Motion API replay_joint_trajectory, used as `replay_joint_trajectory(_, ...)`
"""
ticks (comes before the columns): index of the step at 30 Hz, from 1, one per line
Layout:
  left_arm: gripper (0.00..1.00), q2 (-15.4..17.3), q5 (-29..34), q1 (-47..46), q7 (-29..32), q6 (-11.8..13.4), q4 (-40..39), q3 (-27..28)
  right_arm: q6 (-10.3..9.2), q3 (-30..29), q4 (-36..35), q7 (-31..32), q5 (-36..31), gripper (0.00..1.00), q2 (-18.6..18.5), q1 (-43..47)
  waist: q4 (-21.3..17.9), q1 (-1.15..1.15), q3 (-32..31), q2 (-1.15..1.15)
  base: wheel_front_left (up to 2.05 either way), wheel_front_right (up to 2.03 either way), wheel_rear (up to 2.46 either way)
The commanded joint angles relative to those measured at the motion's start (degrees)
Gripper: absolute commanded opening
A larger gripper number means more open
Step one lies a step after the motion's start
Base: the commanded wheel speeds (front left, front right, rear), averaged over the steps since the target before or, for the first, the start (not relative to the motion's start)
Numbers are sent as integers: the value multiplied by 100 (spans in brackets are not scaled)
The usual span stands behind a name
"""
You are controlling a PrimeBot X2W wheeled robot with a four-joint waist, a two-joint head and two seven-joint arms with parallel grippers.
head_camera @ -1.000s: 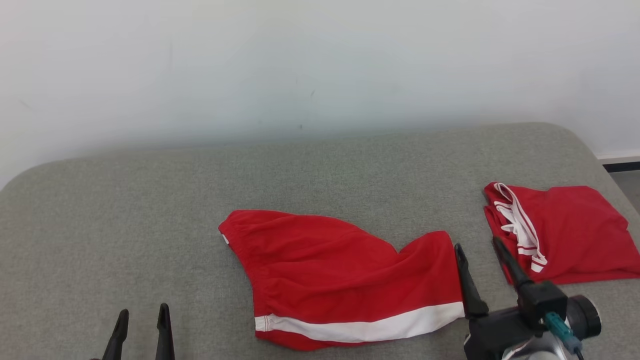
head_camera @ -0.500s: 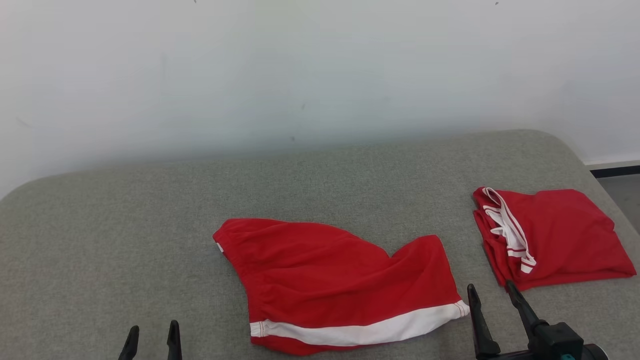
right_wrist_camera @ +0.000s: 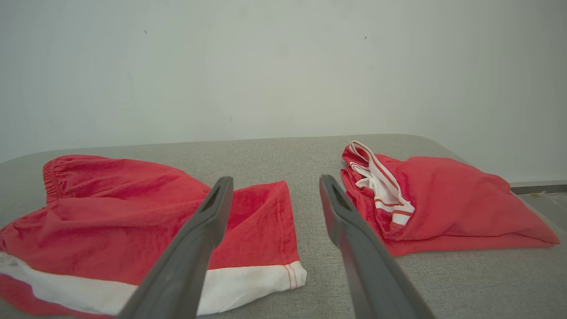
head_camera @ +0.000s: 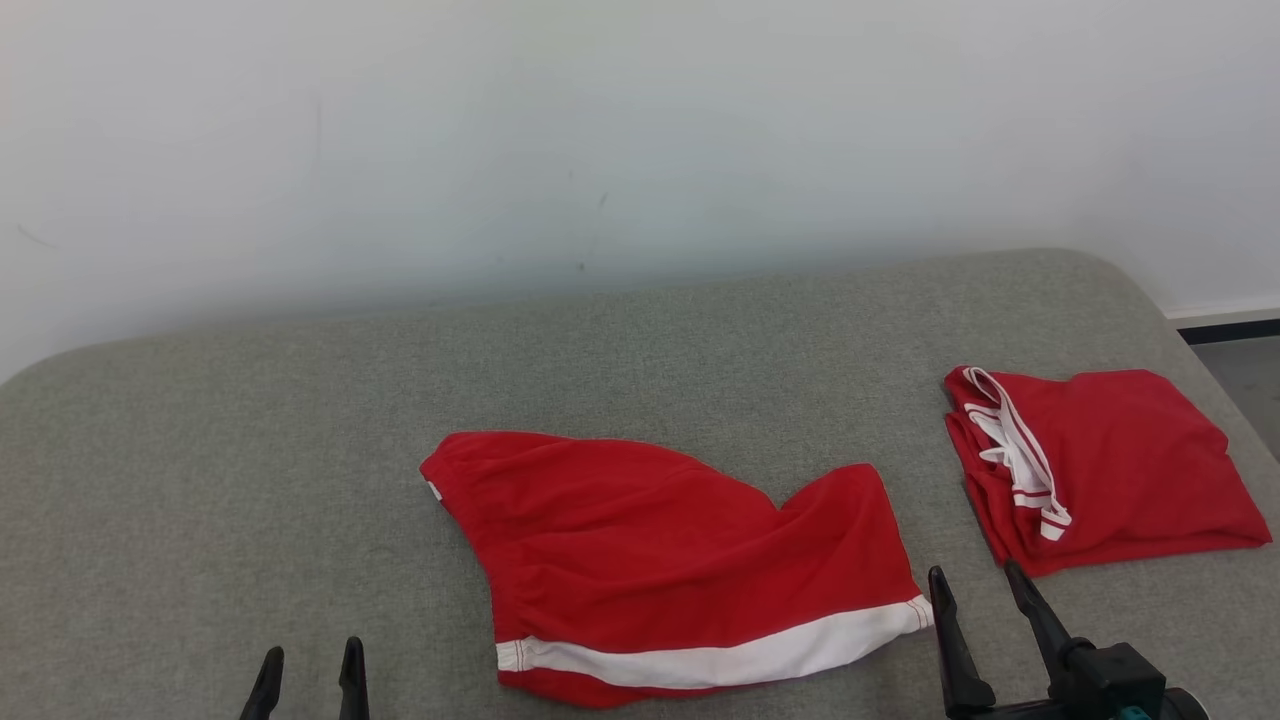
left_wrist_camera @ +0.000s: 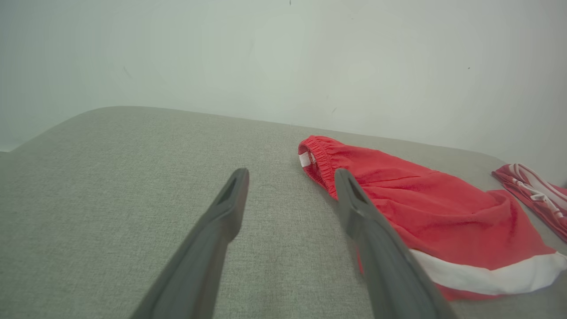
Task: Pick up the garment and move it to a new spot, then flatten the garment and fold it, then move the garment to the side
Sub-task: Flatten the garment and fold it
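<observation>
As you scan the head view from its left, the left gripper (head_camera: 311, 662) sits at seven o'clock, cut off by the bottom edge so you get little more than two dark fingertips. They stand apart with nothing between them. In its wrist view the left gripper (left_wrist_camera: 291, 177) hangs over the bare grey fabric-covered table (head_camera: 300, 450), and one finger hides part of the garment's near side.

The red shorts with a white band along one hem (head_camera: 680, 540) lie spread at about six o'clock, elastic waist pointing to nine, the white hem close to the bottom edge. Neither gripper touches them.

At five o'clock the right gripper (head_camera: 974, 575) is spread wide and empty. Its tips are just beside the shorts' right hem, and its body is cropped below.

At four o'clock a folded red garment with white trim (head_camera: 1110, 460) rests near the table's right edge, apart from the shorts. The left wrist view cuts it off.
</observation>
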Motion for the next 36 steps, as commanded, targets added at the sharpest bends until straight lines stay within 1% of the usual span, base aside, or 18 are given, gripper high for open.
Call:
replay_joint_trajectory(1, 100, 2, 43, -50, -2, 1, 19, -1, -16, 7, -4, -3, 34, 100, 11, 11, -1, 1, 4, 0, 0, 0, 0)
replay_joint_trajectory(9, 100, 2, 152, -116, -3, -68, 158, -194, -17, -37, 86, 80, 57, 100, 11, -59, -12, 1, 35, 0, 0, 0, 0)
replay_joint_trajectory(12, 100, -1, 198, -195, -2, -101, 315, -446, -17, -127, 208, 274, 154, 100, 9, -114, -13, 1, 64, 0, 0, 0, 0)
replay_joint_trajectory(16, 100, 4, 229, -395, -2, -125, 747, -843, -17, -201, 540, 701, 224, 100, 10, -222, -26, 1, 112, 0, 0, 0, 0)
replay_joint_trajectory(21, 100, 4, 107, -737, -2, -18, 1390, -1320, -17, -204, 1014, 1088, 223, 100, 6, -445, -81, 1, 195, 0, 0, 0, 0)
replay_joint_trajectory(22, 100, 4, 107, -737, -2, -18, 1390, -1320, -17, -204, 1014, 1088, 223, 100, 6, -445, -81, 1, 195, 0, 0, 0, 0)
replay_joint_trajectory(25, 100, 5, 58, -950, -2, 82, 1665, -1557, -17, -212, 1354, 1306, 202, 100, 9, -672, -126, 1, 264, 0, 0, 0, 0)
replay_joint_trajectory(32, 100, 6, 12, -1386, 14, 269, 2394, -1874, -17, -147, 1962, 1442, 132, 100, 7, -1118, -175, 1, 368, 0, 0, 0, 0)
replay_joint_trajectory(36, 100, 6, -46, -1581, 13, 297, 2678, -1945, -17, -127, 2248, 1461, 83, 100, 7, -1308, -157, 1, 395, 0, 0, 0, 0)
